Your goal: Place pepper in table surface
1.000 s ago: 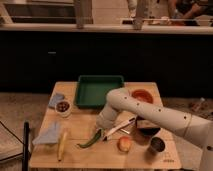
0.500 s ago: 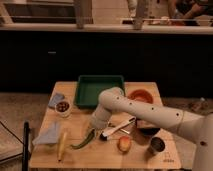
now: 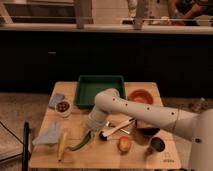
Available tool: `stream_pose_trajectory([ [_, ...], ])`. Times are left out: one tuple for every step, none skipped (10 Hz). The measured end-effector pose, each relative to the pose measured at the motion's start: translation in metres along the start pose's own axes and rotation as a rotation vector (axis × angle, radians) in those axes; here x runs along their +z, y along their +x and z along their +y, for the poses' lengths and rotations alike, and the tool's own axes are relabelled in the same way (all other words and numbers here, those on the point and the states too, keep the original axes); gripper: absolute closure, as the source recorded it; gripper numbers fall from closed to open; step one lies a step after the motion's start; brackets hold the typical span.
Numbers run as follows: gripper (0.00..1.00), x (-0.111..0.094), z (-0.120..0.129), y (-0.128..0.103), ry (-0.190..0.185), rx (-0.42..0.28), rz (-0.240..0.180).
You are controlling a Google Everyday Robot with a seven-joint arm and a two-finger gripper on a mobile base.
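Note:
A long green pepper lies slanted low over the wooden table, at the front left of centre. Its upper end reaches my gripper, which sits at the end of the white arm coming in from the right. The gripper is opening at the pepper's upper end. The pepper's lower tip is at or just above the table surface; I cannot tell whether it touches.
A banana and a blue cloth lie left of the pepper. A white-handled utensil, a peach, a dark bowl and a cup lie to the right. Behind are a green tray, a red bowl and a small snack bowl.
The gripper has moved left with the pepper, carrying it from near the table's middle toward the banana.

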Motion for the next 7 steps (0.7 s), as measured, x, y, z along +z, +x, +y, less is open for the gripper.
stream_pose_trajectory([
  [0.23, 0.0014, -0.0009, -0.0001, -0.001, -0.002, -0.002],
  [0.20, 0.0032, -0.0026, -0.0012, -0.005, -0.008, -0.004],
  [0.20, 0.0043, -0.0042, -0.0021, -0.007, -0.014, -0.005],
  [0.20, 0.0047, -0.0049, -0.0021, -0.008, -0.018, -0.005],
  [0.20, 0.0047, -0.0052, -0.0017, -0.009, -0.019, -0.005],
  [0.20, 0.0050, -0.0058, -0.0014, -0.011, -0.021, -0.006],
  [0.20, 0.0062, -0.0075, -0.0017, -0.015, -0.025, -0.010],
])
